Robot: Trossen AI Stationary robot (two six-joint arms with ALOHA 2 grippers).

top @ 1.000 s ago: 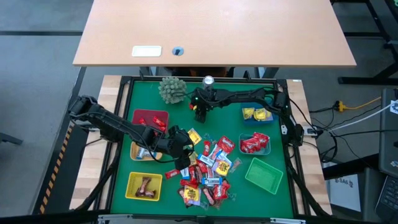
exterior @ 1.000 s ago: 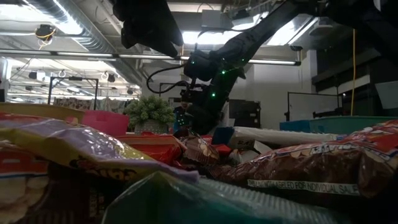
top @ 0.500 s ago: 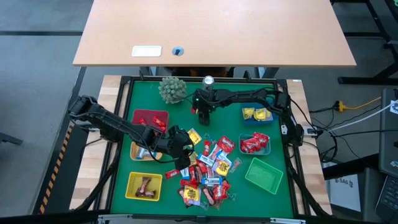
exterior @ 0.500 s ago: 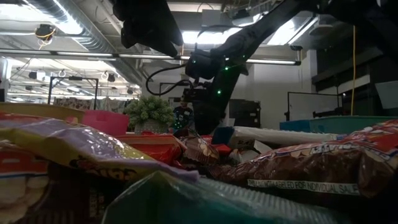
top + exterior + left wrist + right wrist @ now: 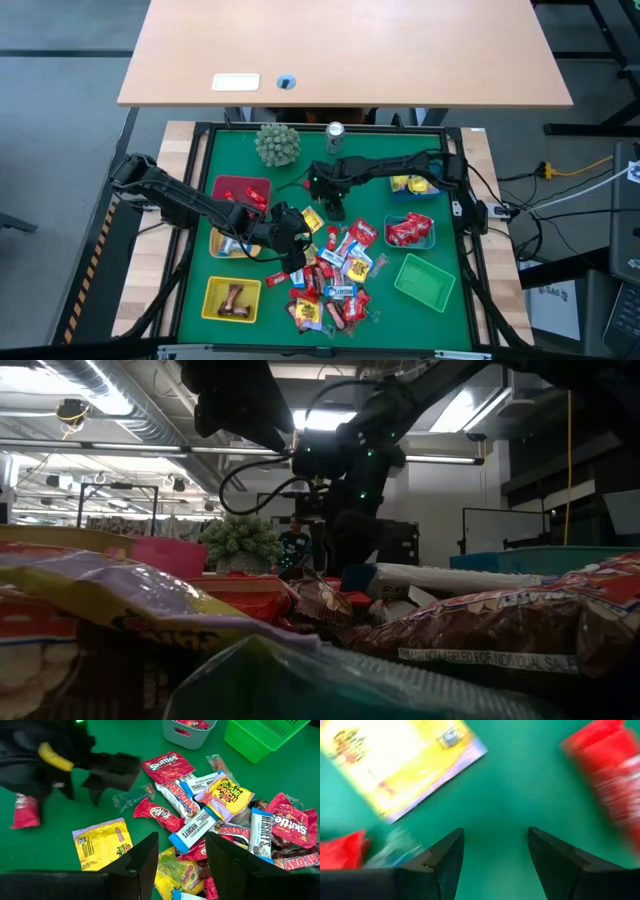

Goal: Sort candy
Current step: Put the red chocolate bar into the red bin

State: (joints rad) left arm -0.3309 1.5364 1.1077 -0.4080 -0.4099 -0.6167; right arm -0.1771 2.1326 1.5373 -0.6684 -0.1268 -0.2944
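Right gripper (image 5: 334, 207) hangs low over the green mat (image 5: 300, 180), fingers (image 5: 445, 857) spread apart with bare mat between them. Just ahead of it lies a yellow packet (image 5: 402, 762); a red wrapper (image 5: 612, 775) sits off to one side, another red piece (image 5: 342, 850) and a clear wrapper beside the other finger. Nothing is gripped.

Left gripper (image 5: 292, 250) hovers at the near edge of the candy pile (image 5: 335, 275), its fingers (image 5: 142, 865) also apart and empty (a yellow sweet bag (image 5: 102, 845) lies flat just beyond them). Past that, a red KitKat (image 5: 159, 815) and the other arm's dark gripper.

Around the pile: red basket (image 5: 241, 191), blue basket (image 5: 411, 230), green basket (image 5: 424, 281), yellow basket (image 5: 232, 299). Spiky green ball (image 5: 277, 144) and silver can (image 5: 335, 130) stand beyond the right gripper.
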